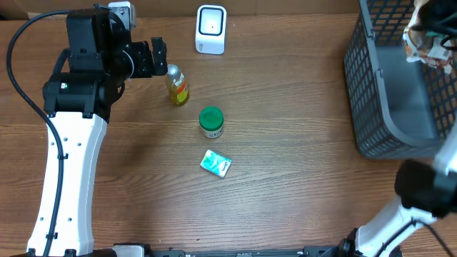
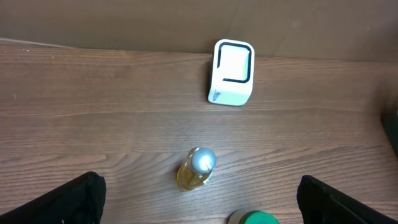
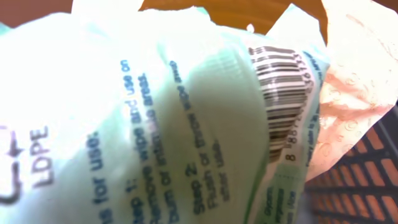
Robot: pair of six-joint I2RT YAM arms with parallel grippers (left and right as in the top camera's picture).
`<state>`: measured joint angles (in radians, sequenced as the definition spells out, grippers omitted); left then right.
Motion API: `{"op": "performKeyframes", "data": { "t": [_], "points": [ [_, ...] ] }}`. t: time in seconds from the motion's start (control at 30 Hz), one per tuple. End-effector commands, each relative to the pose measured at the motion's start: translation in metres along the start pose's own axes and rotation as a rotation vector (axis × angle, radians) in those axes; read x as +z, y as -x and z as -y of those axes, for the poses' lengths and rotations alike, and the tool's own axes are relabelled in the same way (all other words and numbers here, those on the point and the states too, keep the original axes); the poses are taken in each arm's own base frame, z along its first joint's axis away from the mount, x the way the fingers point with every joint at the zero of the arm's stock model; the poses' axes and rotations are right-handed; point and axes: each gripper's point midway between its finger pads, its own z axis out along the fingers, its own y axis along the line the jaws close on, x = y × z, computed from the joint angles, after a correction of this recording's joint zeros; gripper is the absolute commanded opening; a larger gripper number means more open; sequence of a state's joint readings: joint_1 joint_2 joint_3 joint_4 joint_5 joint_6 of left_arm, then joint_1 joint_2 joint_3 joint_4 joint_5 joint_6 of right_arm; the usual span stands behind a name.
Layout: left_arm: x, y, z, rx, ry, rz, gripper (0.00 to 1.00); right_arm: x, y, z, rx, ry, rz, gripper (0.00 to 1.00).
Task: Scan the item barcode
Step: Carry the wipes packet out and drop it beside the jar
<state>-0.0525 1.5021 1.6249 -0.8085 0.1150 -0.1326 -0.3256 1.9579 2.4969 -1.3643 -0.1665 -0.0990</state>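
Wipes packet [image 3: 186, 124] comes last reading across the table. The left gripper [image 1: 161, 58] hangs wide open and empty over a yellow bottle [image 1: 177, 86], then come the white scanner [image 1: 211, 28], a green-lidded jar [image 1: 211, 121] and a small green sachet [image 1: 216, 163], and at the far right, over the mesh basket [image 1: 371, 107], the right gripper [image 1: 427, 36] is clenched on it. It looks light, soft and crinkly under slick film, so a pinch on a sealed edge seems best, clear of the barcode [image 3: 280, 87], which lies on a wrinkled fold.

Pale green wipes packet [image 3: 155, 124], black-striped barcode [image 3: 283, 87]; green-lidded jar [image 1: 211, 121]; white scanner [image 1: 211, 29]; yellow bottle [image 1: 177, 88].
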Motion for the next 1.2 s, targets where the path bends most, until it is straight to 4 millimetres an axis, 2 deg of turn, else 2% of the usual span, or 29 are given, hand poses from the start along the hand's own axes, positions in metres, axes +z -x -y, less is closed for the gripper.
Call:
{"op": "performKeyframes", "data": {
  "t": [0.0, 0.1, 0.3, 0.4, 0.53, 0.83, 1.07, 1.17],
  "points": [
    [0.001, 0.0, 0.001, -0.009, 0.006, -0.001, 1.0, -0.046, 0.009, -0.052, -0.009, 0.217, 0.071, 0.34],
    [0.001, 0.0, 0.001, -0.009, 0.006, -0.001, 0.99, -0.056, -0.004, -0.083, 0.039, 0.301, 0.017, 0.33],
    [0.001, 0.0, 0.001, -0.009, 0.006, -0.001, 1.0, -0.054, -0.053, -0.15, 0.012, 0.4, -0.183, 0.33],
    [0.001, 0.0, 0.001, -0.009, 0.006, -0.001, 1.0, -0.047, -0.077, -0.184, 0.007, 0.428, -0.272, 0.33],
    [0.001, 0.0, 0.001, -0.009, 0.006, -0.001, 1.0, -0.029, -0.116, -0.215, 0.008, 0.389, -0.4, 0.33],
    [0.001, 0.0, 0.001, -0.009, 0.006, -0.001, 0.99, 0.029, -0.229, -0.261, -0.012, 0.265, -0.654, 0.35],
    [0.001, 0.0, 0.001, -0.009, 0.006, -0.001, 1.0, 0.069, -0.303, -0.279, -0.023, 0.171, -0.685, 0.35],
    [0.001, 0.0, 0.001, -0.009, 0.006, -0.001, 1.0, 0.08, -0.326, -0.287, -0.034, 0.161, -0.667, 0.36]
  ]
}}
